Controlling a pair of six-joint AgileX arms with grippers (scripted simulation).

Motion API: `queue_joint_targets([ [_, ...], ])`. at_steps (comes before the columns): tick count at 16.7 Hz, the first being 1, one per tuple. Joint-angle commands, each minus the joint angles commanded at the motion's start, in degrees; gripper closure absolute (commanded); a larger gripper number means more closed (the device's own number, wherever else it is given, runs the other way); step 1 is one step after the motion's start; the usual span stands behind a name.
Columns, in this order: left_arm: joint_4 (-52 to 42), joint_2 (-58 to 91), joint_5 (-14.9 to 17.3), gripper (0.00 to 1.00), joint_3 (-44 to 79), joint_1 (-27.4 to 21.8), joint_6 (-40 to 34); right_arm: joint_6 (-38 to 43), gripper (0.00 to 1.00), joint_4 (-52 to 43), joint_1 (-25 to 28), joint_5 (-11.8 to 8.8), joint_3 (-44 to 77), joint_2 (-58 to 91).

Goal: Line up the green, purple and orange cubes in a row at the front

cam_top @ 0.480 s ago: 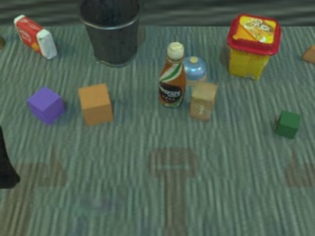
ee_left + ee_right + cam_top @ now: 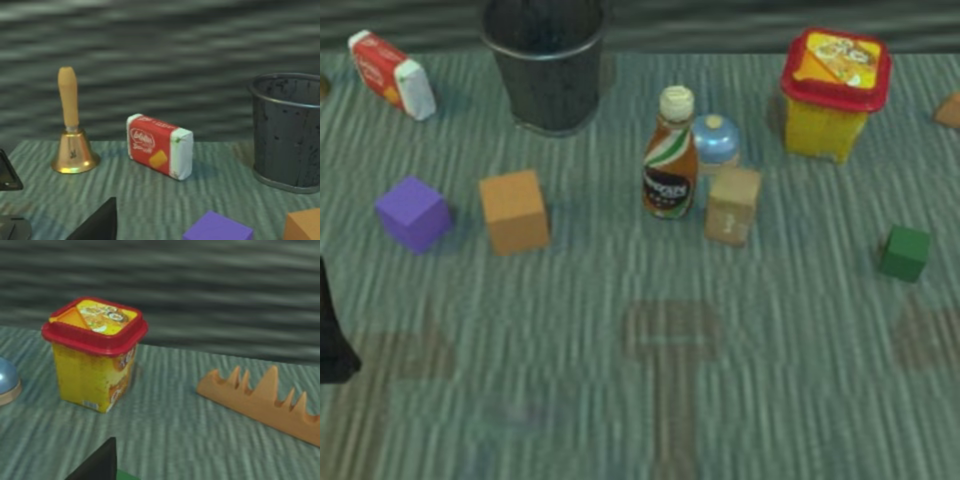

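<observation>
Small dark green matte cube [image 2: 905, 252] alone near the tabletop's [image 2: 620, 400] right edge; violet-purple matte cube [image 2: 412, 212] far left, just beside the larger light orange matte cube [image 2: 514, 211], apart; all well back from the front. Between them: brown sauce bottle [image 2: 670, 155], pale tan wooden block [image 2: 733, 205]. Behind: dark metal bucket [image 2: 547, 60], yellow red-lidded tub [image 2: 832, 92]. Left claw [image 2: 332, 335] at left edge, right claw [image 2: 97, 465] barely visible; open or closed: cannot tell.
</observation>
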Motion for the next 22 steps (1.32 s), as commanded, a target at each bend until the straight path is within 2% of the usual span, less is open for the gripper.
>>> queue_joint_targets([
  [14,0.0,0.0,0.0,0.0,0.0,0.0,0.0,-37.7,0.0,-39.8,4.4,0.2,59.1,79.9],
  [18,0.0,0.0,0.0,0.0,0.0,0.0,0.0,-46.4,0.0,-48.7,5.4,0.3,73.1,97.8],
  [22,0.0,0.0,0.0,0.0,0.0,0.0,0.0,-52.0,0.0,-54.0,6.1,0.3,82.3,108.5],
])
